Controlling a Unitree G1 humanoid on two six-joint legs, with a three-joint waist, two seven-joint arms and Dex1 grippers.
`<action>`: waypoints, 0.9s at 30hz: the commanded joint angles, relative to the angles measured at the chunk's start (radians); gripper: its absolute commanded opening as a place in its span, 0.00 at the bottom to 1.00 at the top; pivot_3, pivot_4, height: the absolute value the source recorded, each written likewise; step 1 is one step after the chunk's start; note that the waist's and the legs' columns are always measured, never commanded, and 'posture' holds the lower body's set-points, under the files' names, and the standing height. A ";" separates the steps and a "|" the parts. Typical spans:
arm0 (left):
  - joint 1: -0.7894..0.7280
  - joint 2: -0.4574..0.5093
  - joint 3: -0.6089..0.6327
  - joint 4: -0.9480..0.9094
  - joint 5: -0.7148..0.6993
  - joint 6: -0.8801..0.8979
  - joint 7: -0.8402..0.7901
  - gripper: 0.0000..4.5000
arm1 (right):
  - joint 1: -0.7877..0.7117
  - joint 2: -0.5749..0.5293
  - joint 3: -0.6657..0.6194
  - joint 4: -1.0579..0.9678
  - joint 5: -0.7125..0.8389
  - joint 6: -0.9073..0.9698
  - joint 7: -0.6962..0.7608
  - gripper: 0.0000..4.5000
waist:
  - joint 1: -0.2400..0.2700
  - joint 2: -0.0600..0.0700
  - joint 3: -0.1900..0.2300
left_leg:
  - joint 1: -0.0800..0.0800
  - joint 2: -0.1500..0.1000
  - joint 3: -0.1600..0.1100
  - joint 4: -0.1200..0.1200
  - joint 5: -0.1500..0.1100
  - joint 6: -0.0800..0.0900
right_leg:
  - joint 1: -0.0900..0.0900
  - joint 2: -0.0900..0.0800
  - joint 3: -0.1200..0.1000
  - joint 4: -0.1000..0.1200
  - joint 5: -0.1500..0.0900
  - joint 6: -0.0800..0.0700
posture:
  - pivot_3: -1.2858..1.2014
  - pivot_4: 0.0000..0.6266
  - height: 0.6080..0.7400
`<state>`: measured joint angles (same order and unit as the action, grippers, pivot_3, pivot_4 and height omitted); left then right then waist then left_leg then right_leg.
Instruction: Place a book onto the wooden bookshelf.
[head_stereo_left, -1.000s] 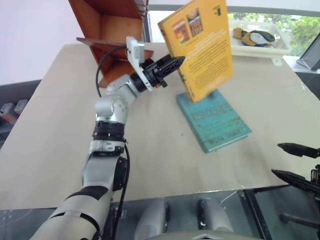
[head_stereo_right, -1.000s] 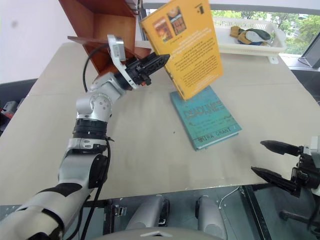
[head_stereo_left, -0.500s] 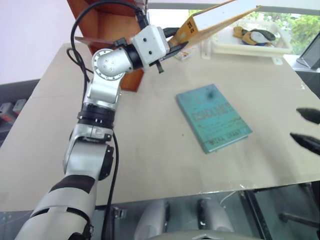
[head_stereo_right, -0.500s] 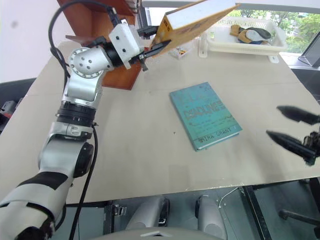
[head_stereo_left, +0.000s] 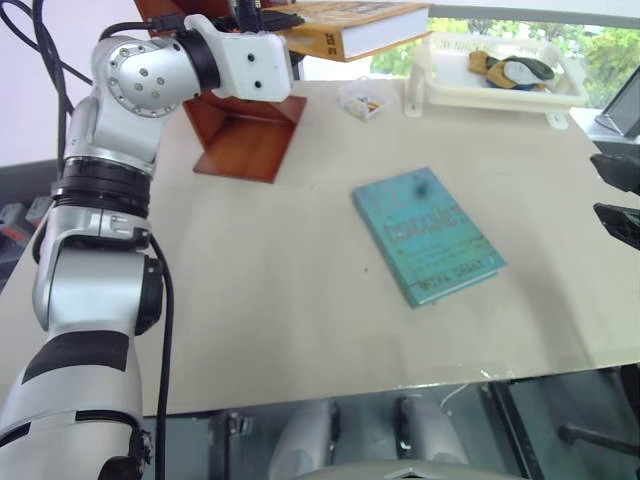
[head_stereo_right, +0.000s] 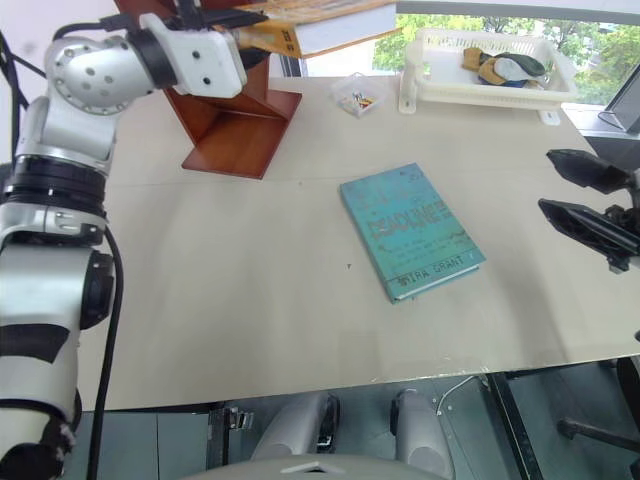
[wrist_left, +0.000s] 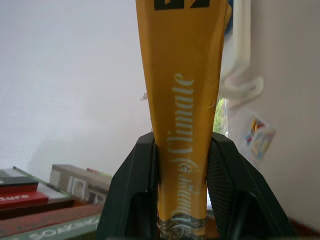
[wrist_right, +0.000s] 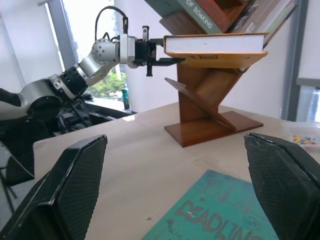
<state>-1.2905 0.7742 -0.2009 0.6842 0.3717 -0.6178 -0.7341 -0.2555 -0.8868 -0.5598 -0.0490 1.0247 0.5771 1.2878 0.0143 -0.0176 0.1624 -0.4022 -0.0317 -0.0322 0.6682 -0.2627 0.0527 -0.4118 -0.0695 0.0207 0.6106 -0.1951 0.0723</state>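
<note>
The thick orange-yellow book (wrist_right: 215, 49) hangs flat and level in the air, spine outward, right beside the reddish-brown bookshelf (wrist_right: 210, 112), above its slanted lower panel.

Book (wrist_left: 182, 100) spine, pinched between the left claw (wrist_left: 182, 197) fingers, reads "Climate". Teal book (wrist_right: 225, 220) just past the right claw (wrist_right: 175, 185): "DEADLIN…"; a shelved spine (wrist_right: 197, 11) reads "SOAKING".
</note>
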 joint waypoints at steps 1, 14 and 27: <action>-0.039 0.044 0.013 -0.043 0.006 -0.006 0.001 0.30 | -0.034 -0.006 0.005 0.019 -0.016 -0.024 0.029 1.00 | 0.000 0.000 0.000 | 0.000 0.000 0.000 0.000 0.000 0.000 | 0.000 0.000 0.000 0.000 0.000 0.000 | 0.52 0.24 1.00; 0.174 0.087 0.049 -0.339 -0.076 0.212 -0.113 0.30 | -0.183 -0.020 0.099 0.159 -0.098 -0.038 0.124 1.00 | -0.003 0.001 0.002 | 0.001 0.000 0.000 0.002 0.000 0.000 | -0.001 0.000 0.001 0.007 0.000 0.000 | 0.52 0.24 1.00; 0.221 0.190 0.043 -0.375 0.082 0.333 -0.054 0.30 | -0.242 0.002 0.142 0.222 -0.148 -0.063 0.166 1.00 | -0.008 0.002 0.002 | 0.003 0.000 0.001 0.003 0.000 0.000 | -0.001 0.001 0.002 0.010 0.000 0.000 | 0.52 0.24 1.00</action>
<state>-1.0462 0.9401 -0.1878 0.3249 0.4411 -0.3019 -0.8138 -0.4779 -0.8809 -0.4043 0.1786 0.8740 0.5342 1.4388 0.0062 -0.0161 0.1645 -0.3996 -0.0317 -0.0310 0.6708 -0.2625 0.0526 -0.4131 -0.0691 0.0224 0.6209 -0.1954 0.0722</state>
